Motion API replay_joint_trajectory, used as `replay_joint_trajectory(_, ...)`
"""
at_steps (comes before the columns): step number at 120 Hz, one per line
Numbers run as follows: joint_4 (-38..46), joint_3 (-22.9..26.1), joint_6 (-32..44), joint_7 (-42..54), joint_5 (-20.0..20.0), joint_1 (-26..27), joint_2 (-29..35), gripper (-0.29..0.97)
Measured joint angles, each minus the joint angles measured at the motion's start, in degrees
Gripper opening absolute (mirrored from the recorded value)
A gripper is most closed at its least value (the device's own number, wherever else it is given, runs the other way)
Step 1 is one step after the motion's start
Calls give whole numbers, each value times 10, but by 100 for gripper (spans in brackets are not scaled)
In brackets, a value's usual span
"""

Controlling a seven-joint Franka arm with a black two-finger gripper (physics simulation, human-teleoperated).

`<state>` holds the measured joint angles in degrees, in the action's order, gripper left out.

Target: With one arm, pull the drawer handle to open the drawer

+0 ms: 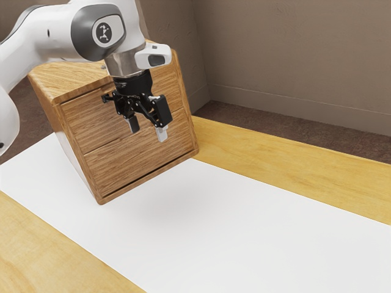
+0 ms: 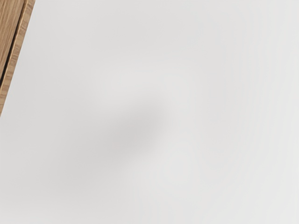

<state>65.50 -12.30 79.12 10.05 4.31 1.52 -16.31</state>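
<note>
A wooden cabinet (image 1: 116, 140) with two drawer fronts stands tilted at the back of the white mat. The upper drawer (image 1: 85, 122) and the lower drawer (image 1: 131, 160) both sit flush with the cabinet face. My black gripper (image 1: 146, 129) hangs just in front of the upper drawer, fingers pointing down and apart, with nothing between them. My hand covers the middle of the upper drawer front, so I cannot make out a handle there. In the wrist view, the cabinet's lower edge (image 2: 10, 51) shows beside the white mat.
The white mat (image 1: 214, 232) runs across a wooden table (image 1: 293, 165) and lies bare in front of the cabinet. A soft shadow of my hand (image 2: 135, 126) falls on the mat. A wall and dark floor lie behind the table.
</note>
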Motion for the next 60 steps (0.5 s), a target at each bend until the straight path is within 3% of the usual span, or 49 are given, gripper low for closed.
replay_joint_trajectory(38,-5,0,-3,0,1,-1,2,68)
replay_joint_trajectory(60,-48,1,-26,0,0,2,59,68)
